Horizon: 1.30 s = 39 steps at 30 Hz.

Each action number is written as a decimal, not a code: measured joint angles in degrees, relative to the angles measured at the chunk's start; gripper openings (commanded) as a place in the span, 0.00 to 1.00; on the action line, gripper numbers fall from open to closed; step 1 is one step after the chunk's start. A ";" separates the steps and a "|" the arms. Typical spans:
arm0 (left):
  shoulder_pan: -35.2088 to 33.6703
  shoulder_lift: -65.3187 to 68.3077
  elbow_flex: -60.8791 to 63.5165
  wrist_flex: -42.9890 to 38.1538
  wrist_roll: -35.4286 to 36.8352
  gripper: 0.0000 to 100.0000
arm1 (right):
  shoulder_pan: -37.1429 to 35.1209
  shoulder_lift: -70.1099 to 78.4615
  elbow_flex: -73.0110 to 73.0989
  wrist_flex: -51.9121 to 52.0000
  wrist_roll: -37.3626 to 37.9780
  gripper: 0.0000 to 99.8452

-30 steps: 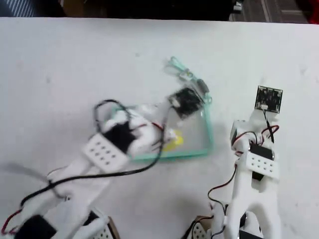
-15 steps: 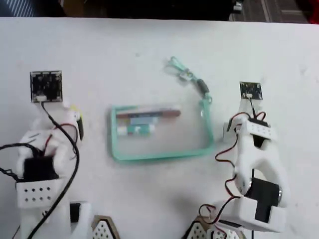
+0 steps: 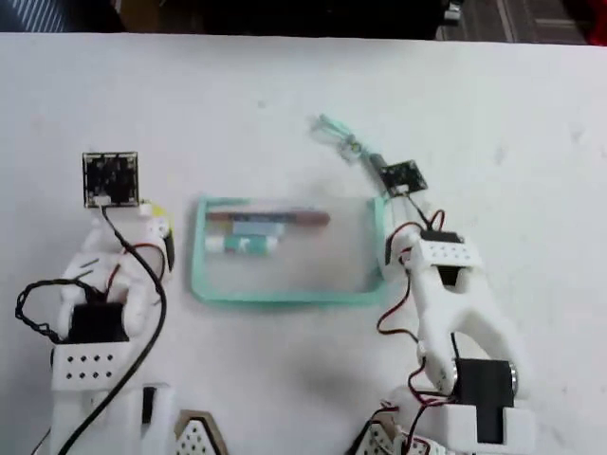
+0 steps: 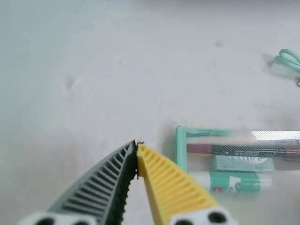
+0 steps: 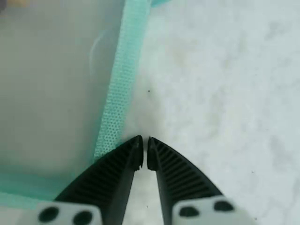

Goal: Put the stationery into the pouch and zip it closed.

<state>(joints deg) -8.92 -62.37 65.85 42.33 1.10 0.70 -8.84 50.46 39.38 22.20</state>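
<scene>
The clear pouch [image 3: 285,270] with green trim lies flat mid-table. Inside it, near its far edge, lie a brown pen [image 3: 270,218] and a white-and-green stick [image 3: 242,245]; both show in the left wrist view as the pen [image 4: 243,149] and the stick [image 4: 234,181]. A green cord [image 3: 337,133] trails from the pouch's far right corner. My left gripper [image 3: 163,232] [image 4: 137,146] is shut on nothing, just left of the pouch's corner [image 4: 180,140]. Also shut and holding nothing, my right gripper [image 3: 389,245] [image 5: 145,140] sits on the table right against the pouch's right green edge [image 5: 119,89].
Bare white table surrounds the pouch, with free room toward the far side. The table's far edge [image 3: 285,36] meets a dark background. Both arm bases [image 3: 285,436] stand at the near edge.
The left arm has pulled back from over the pouch to its left side. The pouch slid left and lies flat. The right arm swung in to the pouch's right edge.
</scene>
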 measured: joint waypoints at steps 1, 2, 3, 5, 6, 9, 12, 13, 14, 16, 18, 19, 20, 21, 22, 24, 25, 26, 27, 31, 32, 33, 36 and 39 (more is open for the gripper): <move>0.26 0.00 0.00 0.00 -0.09 0.02 | -0.09 -0.44 0.18 0.00 0.00 0.02; 0.35 0.00 0.00 0.00 -0.26 0.02 | -0.09 -0.88 0.26 0.00 0.00 0.02; 0.35 0.00 0.00 0.00 -0.44 0.02 | 0.26 -1.23 0.26 0.00 -0.26 0.02; 0.35 -0.35 0.00 0.00 -1.49 0.02 | 2.29 -1.58 0.26 -0.26 -2.55 0.02; 0.44 -0.44 0.00 0.00 -2.11 0.02 | 3.69 -1.67 0.35 -0.97 -3.60 0.02; 0.79 -0.53 0.00 0.00 -2.29 0.02 | 5.36 -1.76 0.35 -2.11 -4.66 0.02; 0.79 -0.53 0.00 0.00 0.26 0.06 | 5.10 -1.76 0.35 -2.20 -4.66 0.02; 0.79 -0.53 0.00 0.00 0.70 0.08 | 5.10 -1.85 0.35 -2.20 -4.66 0.02; 0.79 -0.53 0.00 0.00 1.05 0.11 | 5.10 -2.11 0.35 -2.20 -4.66 0.02; 0.35 -0.53 0.00 0.00 1.41 0.18 | 5.36 -2.55 -0.18 -2.02 -4.84 0.02; -0.18 -0.53 0.00 0.00 1.41 0.22 | 5.45 -3.34 -2.29 0.53 -4.84 0.02; -0.18 -0.53 -0.35 0.00 1.41 0.22 | 5.36 -3.96 -4.04 2.55 -4.84 0.02; -0.35 -0.53 -1.32 0.00 1.41 0.21 | 5.36 -4.92 -6.51 5.27 -4.84 0.02; -0.53 -0.53 -3.08 0.09 1.41 0.19 | 5.36 -6.07 -9.41 8.62 -4.84 0.02; -1.05 -0.53 -5.36 0.09 0.97 0.17 | 5.45 -7.30 -12.66 12.48 -4.84 0.02; -1.85 -0.53 -10.46 0.09 -2.20 0.15 | 5.45 -10.20 -20.40 21.19 -4.84 0.02; -2.02 -0.53 -13.36 0.35 -4.84 0.15 | 5.27 -11.78 -24.62 25.58 -4.84 0.02; -2.11 -0.53 -16.53 1.32 -7.21 0.15 | 5.27 -13.27 -29.54 29.71 -4.84 0.02; -2.11 -0.53 -19.96 2.90 -9.41 0.15 | 5.19 -14.68 -34.20 33.76 -4.84 0.02; -1.49 -0.53 -34.20 11.25 -11.87 0.15 | 2.02 -19.16 -53.71 48.09 -4.84 0.02; -0.70 -0.62 -37.71 13.71 -11.96 0.15 | 0.44 -20.13 -58.02 51.16 -4.84 0.02; 0.26 -0.62 -41.23 16.00 -11.96 0.15 | -1.14 -21.10 -62.33 53.98 -5.01 0.02; 4.04 -0.88 -50.81 23.65 -12.13 0.15 | -5.45 -25.14 -70.24 57.41 -5.01 0.02; 7.30 -1.76 -60.13 31.47 -12.13 0.15 | -8.09 -31.91 -71.30 57.49 -5.19 0.02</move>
<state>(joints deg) -1.63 -64.13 5.71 73.80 -11.03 -7.38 -40.75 -20.84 96.88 17.01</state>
